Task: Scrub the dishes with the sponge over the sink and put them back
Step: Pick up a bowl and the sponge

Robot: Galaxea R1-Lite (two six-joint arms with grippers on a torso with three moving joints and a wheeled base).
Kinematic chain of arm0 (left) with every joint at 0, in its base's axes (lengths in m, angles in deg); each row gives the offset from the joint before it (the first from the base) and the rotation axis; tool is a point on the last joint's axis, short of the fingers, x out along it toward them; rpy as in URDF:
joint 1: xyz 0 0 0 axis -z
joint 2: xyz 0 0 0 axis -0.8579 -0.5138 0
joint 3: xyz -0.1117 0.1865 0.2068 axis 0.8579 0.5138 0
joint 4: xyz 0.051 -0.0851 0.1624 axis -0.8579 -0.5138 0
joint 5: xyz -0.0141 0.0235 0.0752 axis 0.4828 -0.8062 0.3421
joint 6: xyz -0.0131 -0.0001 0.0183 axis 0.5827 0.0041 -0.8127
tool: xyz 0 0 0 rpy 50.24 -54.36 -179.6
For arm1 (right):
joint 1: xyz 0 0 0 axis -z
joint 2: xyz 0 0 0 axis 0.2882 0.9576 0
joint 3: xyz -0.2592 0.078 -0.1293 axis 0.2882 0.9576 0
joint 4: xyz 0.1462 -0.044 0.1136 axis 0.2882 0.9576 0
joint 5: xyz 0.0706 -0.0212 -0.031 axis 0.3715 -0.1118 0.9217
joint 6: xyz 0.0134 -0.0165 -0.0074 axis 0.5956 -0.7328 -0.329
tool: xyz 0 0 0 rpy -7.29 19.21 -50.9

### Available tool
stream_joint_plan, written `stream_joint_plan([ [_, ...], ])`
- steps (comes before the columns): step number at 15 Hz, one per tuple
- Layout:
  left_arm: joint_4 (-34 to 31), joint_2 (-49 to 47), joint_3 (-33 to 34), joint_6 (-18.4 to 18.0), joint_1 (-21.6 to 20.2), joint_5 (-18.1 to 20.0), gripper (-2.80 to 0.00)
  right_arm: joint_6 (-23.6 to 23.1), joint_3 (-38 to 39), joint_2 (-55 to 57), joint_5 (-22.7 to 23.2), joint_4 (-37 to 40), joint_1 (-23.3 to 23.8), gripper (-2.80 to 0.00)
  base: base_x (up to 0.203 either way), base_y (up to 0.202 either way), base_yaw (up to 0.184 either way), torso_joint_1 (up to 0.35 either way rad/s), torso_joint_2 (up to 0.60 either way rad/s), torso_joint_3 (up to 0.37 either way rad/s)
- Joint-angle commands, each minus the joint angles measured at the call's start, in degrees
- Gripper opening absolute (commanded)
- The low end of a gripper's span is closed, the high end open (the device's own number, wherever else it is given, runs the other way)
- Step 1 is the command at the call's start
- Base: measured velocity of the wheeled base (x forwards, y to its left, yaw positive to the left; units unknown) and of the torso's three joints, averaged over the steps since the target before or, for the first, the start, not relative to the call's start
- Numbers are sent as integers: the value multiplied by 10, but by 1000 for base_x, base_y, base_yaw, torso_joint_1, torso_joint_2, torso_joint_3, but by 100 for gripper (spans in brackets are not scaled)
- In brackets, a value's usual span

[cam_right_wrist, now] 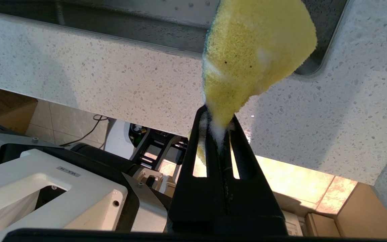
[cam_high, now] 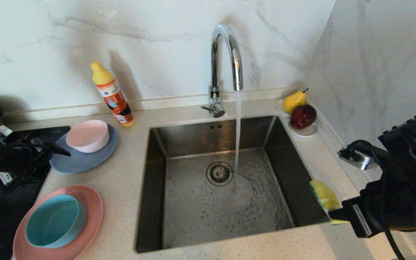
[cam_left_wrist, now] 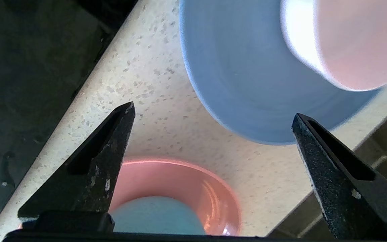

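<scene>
On the counter left of the sink [cam_high: 193, 213], a pale pink bowl [cam_high: 87, 135] sits on a grey-blue plate [cam_high: 85, 160]. Nearer me, a teal bowl [cam_high: 54, 220] rests on a salmon-pink plate [cam_high: 89, 213]. My left gripper [cam_high: 58, 151] hovers open and empty at the grey-blue plate's left edge. From its wrist, the open left gripper [cam_left_wrist: 213, 111] has bare counter between its fingers, with the grey-blue plate [cam_left_wrist: 247, 84], pink bowl [cam_left_wrist: 358, 43], salmon plate [cam_left_wrist: 193, 181] and teal bowl [cam_left_wrist: 156, 215] around. My right gripper [cam_right_wrist: 217, 116] is shut on the yellow sponge [cam_right_wrist: 254, 50], held by the sink's front right corner [cam_high: 324, 195].
Water runs from the chrome tap [cam_high: 226, 54] into the basin beside the drain [cam_high: 219, 173]. An orange bottle with a yellow cap [cam_high: 114, 95] stands behind the plates. A white dish [cam_high: 307, 133] with a pear and a red fruit sits at the back right. A black cooktop [cam_high: 45, 131] lies at far left.
</scene>
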Motion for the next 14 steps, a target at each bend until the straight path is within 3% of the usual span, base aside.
stream_joint_plan([
  [1, -1, 8, -23, 4, -1, 2, 0, 2, 0, 3, 0, 1, 0, -280, 0, 0, 0, 0, 0, 0],
  [9, 2, -68, -112, 12, 26, -1, 0, 1, 2, 33, 0, -24, 1, -280, 0, 0, 0, 0, 0, 0],
  [14, 7, -108, -130, 9, 39, -5, 0, 2, 0, 38, 0, -25, 4, -280, 0, 0, 0, 0, 0, 0],
])
